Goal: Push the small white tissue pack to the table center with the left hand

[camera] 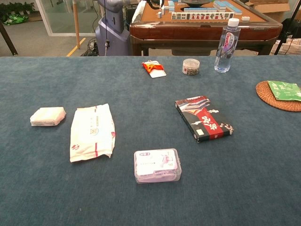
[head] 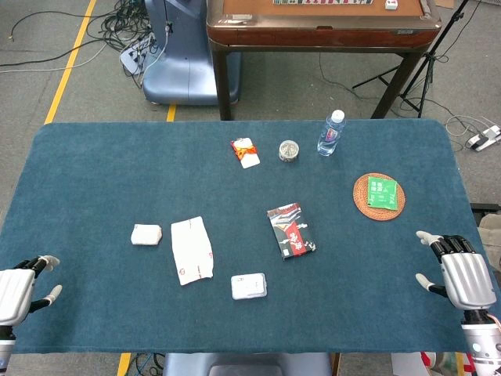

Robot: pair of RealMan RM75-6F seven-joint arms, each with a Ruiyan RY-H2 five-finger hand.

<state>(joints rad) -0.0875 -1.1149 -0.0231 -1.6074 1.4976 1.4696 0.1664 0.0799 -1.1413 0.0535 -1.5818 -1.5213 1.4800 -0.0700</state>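
Blue felt table (head: 94, 172) fills both views. Left hand (head: 19, 291) hovers at the near-left table edge, fingers spread, holding nothing; seen only in the head view. Right hand (head: 462, 274) hovers at the near-right edge, fingers apart, empty too. Large white wet-wipe pack (camera: 92, 132) lies flat left of centre. Black-and-red box (camera: 204, 118) lies right of centre, angled. Round woven coaster (camera: 277, 96) at the far right has a green packet (camera: 285, 90) on top. Clear water bottle (camera: 226, 39) stands upright at the far edge, a small round jar (camera: 190, 66) just beside it, a red-white snack packet (camera: 154, 68) further left. Clear plastic case (camera: 157, 165) near the front edge. Small white tissue pack (camera: 47, 116) lies left of the wet-wipe pack, apart from it, well away from the left hand.
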